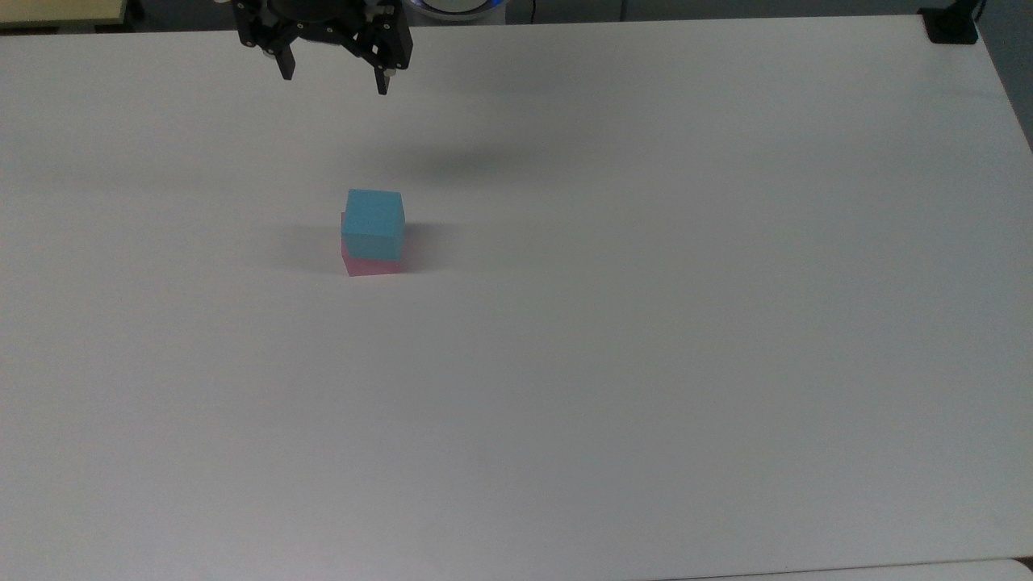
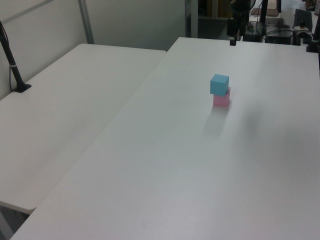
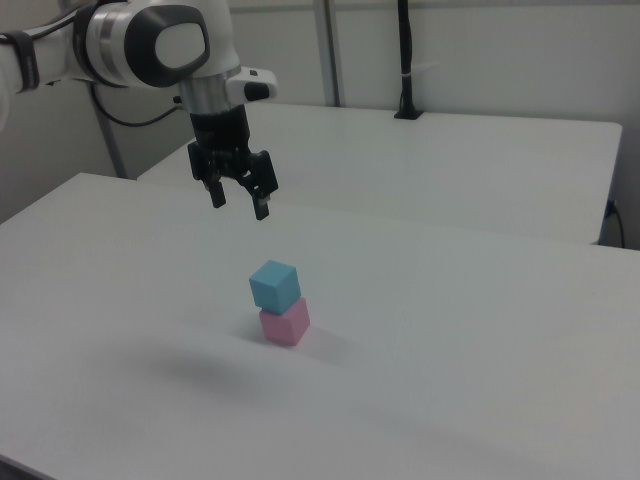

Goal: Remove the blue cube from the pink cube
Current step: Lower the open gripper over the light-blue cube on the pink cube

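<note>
The pincer hangs open and empty above the white table, with the two cubes below it.

The pincer (image 3: 238, 199) sits high in the air with its two black fingers (image 1: 286, 64) spread wide apart, holding nothing. It hangs from the white arm (image 3: 150, 45) that comes in from the right view's left. Below the pincer, and well apart from it, is the blue cube (image 3: 275, 285). The blue cube rests on top of the pink cube (image 3: 285, 324), touching it and turned a little so the corners do not line up. In the top view the cubes lie below the pincer, a bit toward the top view's right. Only the pink cube stands on the white table (image 1: 646, 363). A dark shadow lies on the table between the pincer and the cubes in the top view.
</note>
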You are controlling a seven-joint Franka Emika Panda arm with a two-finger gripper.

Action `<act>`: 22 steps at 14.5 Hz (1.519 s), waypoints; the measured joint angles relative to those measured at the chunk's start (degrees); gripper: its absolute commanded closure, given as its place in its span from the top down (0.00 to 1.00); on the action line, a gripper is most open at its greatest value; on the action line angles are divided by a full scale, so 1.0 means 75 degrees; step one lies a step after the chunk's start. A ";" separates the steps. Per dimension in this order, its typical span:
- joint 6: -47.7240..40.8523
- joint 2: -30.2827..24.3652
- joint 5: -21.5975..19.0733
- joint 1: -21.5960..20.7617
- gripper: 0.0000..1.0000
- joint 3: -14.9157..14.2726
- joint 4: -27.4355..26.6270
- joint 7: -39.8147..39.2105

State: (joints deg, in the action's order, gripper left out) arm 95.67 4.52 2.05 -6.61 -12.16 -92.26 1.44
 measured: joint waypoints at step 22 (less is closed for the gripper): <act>0.1339 0.1023 -0.0250 -0.0014 1.00 0.0073 -0.0031 0.0001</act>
State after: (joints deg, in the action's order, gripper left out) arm 105.71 12.19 0.18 -6.71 -11.61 -92.49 1.45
